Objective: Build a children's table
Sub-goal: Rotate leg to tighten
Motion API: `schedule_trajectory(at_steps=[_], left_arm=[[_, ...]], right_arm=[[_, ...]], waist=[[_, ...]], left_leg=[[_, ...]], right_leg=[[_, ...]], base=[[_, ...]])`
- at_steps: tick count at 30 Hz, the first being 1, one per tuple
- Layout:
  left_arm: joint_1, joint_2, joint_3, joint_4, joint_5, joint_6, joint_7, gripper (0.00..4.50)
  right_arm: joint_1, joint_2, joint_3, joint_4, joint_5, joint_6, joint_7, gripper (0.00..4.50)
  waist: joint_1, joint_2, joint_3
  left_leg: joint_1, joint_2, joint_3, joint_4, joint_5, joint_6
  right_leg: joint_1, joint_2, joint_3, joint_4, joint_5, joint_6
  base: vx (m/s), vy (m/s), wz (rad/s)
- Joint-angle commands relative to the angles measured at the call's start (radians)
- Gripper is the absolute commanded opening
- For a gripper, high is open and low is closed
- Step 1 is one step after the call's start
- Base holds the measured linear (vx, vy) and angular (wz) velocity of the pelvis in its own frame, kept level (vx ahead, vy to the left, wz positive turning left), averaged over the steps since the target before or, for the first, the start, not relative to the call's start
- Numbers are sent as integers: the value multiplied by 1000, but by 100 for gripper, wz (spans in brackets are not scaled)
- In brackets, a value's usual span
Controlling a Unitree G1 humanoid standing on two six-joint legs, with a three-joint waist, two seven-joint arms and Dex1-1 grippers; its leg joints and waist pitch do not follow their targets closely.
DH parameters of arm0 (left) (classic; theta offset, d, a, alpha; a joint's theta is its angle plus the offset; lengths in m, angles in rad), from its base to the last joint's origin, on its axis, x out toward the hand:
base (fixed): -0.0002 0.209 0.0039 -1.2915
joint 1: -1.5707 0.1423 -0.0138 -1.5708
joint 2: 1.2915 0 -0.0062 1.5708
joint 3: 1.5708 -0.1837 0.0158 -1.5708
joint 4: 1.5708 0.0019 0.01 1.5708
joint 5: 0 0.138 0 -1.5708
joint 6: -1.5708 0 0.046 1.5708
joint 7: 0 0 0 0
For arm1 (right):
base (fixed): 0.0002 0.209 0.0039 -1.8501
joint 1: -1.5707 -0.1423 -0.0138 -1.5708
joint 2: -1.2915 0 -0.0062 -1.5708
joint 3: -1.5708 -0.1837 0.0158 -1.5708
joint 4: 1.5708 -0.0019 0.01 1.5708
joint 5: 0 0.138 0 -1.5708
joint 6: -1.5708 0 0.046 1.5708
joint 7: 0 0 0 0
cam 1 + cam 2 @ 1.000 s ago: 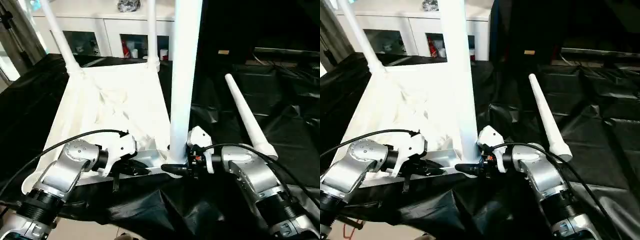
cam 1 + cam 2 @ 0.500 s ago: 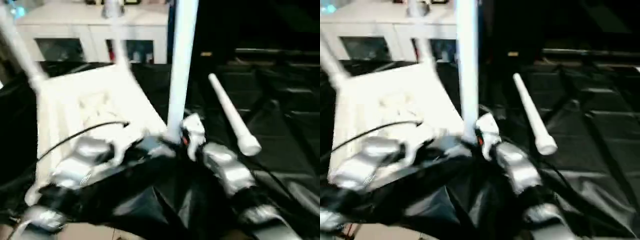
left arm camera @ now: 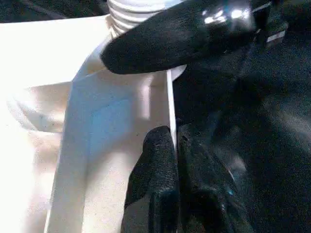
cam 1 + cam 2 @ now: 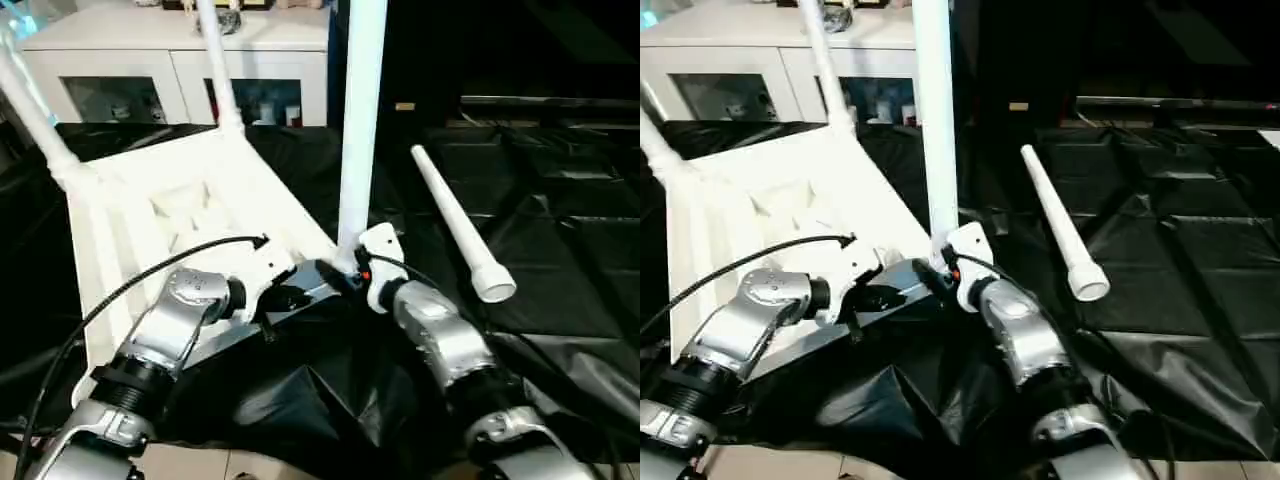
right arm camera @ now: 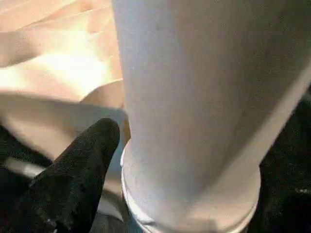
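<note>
Table top: the white table top (image 4: 190, 215) lies underside up on black sheeting (image 4: 560, 250), ribs showing, so its corner sockets face upward to receive legs.
Fitted legs: two legs stand in the far corners, one at about 10 o'clock (image 4: 35, 105), one at about 12 o'clock (image 4: 215, 65); a third leg (image 4: 360, 120) rises from the near corner at about 3 o'clock of the top.
Loose leg: the fourth leg (image 4: 455, 225) lies on the sheeting well apart at 3 o'clock, wide end nearest the robot, within reach for the last socket.
Left pincer: the left pincer (image 3: 170, 145) is closed on the thin near rim of the top, one finger either side of the wall, probably to steady the top while the leg is worked.
Right pincer: the right pincer (image 4: 345, 275) sits at the base of the third leg; one finger (image 5: 80, 170) lies beside its collar. I cannot tell whether it grips the leg or stands open around it.
Cabinet: a white cabinet (image 4: 150, 60) with glass doors stands behind, at 12 o'clock.
</note>
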Motion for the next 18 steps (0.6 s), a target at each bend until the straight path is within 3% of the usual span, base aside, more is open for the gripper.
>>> schedule_trajectory(at_steps=[1,3,4,5,8,9,11,14,18], left_arm=[[1,3,-41,-43,-34,-42,-88,0],[4,11,-42,-46,-37,-45,-101,0],[7,27,-43,-51,-45,-59,-135,0],[10,39,-44,-57,-51,-67,-160,0],[20,74,-55,-77,-63,-76,-226,0],[19,78,-56,-75,-63,-78,-231,0],[16,92,-63,-65,-64,-88,-256,0],[13,111,-67,-49,-62,-97,-287,0],[7,127,-69,-33,-59,-106,-305,0]], right_arm=[[12,-35,46,-81,28,12,134,381],[18,-55,49,-100,33,14,167,381],[32,-105,55,-153,47,29,240,381],[41,-134,59,-187,57,43,279,381],[58,-210,71,-253,81,69,378,381],[60,-218,73,-260,85,72,392,381],[65,-241,76,-280,93,80,430,381],[73,-270,75,-302,109,94,478,381],[75,-283,88,-308,103,104,490,366]], waist=[[6,-2,-54],[14,-4,-56],[26,-4,-60],[34,-9,-63],[55,-15,-68],[61,-10,-69],[69,-11,-73],[81,-13,-81],[85,-11,-76]], left_leg=[[26,43,-22,-95,-559,-10],[22,44,-18,-96,-515,-1],[21,46,-9,-96,-452,11],[18,47,-4,-94,-408,22],[19,46,9,-85,-331,43],[26,47,14,-82,-313,49],[17,46,16,-79,-266,56],[4,44,18,-68,-158,81],[5,46,17,-71,-192,69]], right_leg=[[19,-70,56,-82,-501,-117],[22,-70,63,-76,-454,-137],[22,-69,69,-69,-386,-168],[29,-65,73,-61,-348,-173],[23,-63,87,-49,-296,-195],[16,-60,90,-47,-282,-210],[24,-59,90,-39,-239,-225],[32,-56,88,-15,-90,-257],[32,-57,85,-22,-164,-243]], base=[[0,0,0],[0,0,0],[0,0,0],[0,0,0],[54,-17,9],[61,-29,15],[62,-30,10],[19,-9,1],[0,0,0]])
